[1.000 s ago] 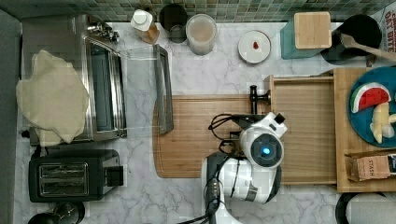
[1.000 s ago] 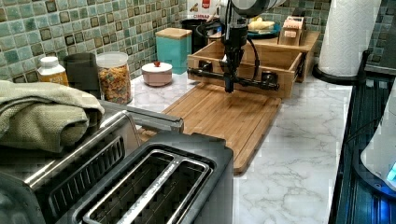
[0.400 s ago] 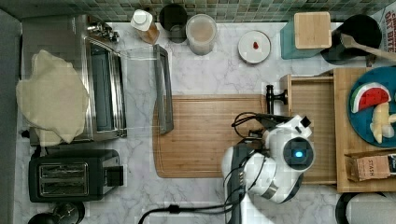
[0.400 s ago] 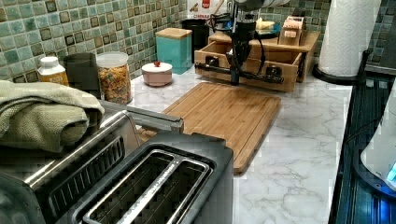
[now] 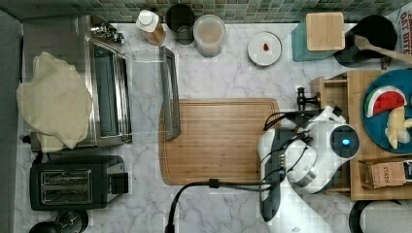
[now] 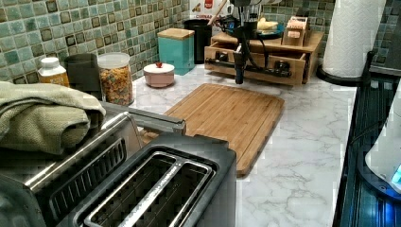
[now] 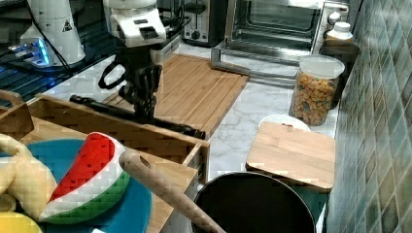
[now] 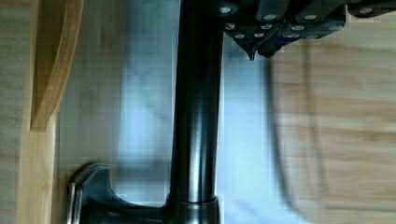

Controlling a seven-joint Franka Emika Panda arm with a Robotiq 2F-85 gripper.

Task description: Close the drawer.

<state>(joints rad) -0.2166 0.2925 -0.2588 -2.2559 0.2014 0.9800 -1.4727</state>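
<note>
- Drawer (image 7: 121,127): a shallow light-wood box with raised rims, seated under the flat wooden top (image 5: 357,141) that carries a blue plate (image 5: 384,114) with a watermelon slice (image 7: 90,170). In the right view a stretch of the box is open to view, so closure is judged about half done, not finished.
- Handle (image 8: 196,107): a round black metal bar with a satin sheen, carried on flared standoffs; it runs along the drawer front just clear of the marble counter (image 6: 307,137).
- Gripper (image 7: 145,104): dark fingers hang down at mid-handle in the right and left views. In the wrist view the fingertips (image 8: 261,39) lie to one side of the bar, close together; whether they pinch the bar or merely press against it cannot be told.
- Risk 1: the smooth cylindrical bar offers little purchase; a push off the bar's midline could let the fingers slide over or under it.
- Risk 2: an off-centre push could skew the box in its housing and jam it short of flush.
- Risk 3: over-travel could drive the wrist against the wooden top and jolt the plate.
- Cutting board (image 5: 218,141): darker bamboo, rounded corners, lying flat just beside the handle.
</note>
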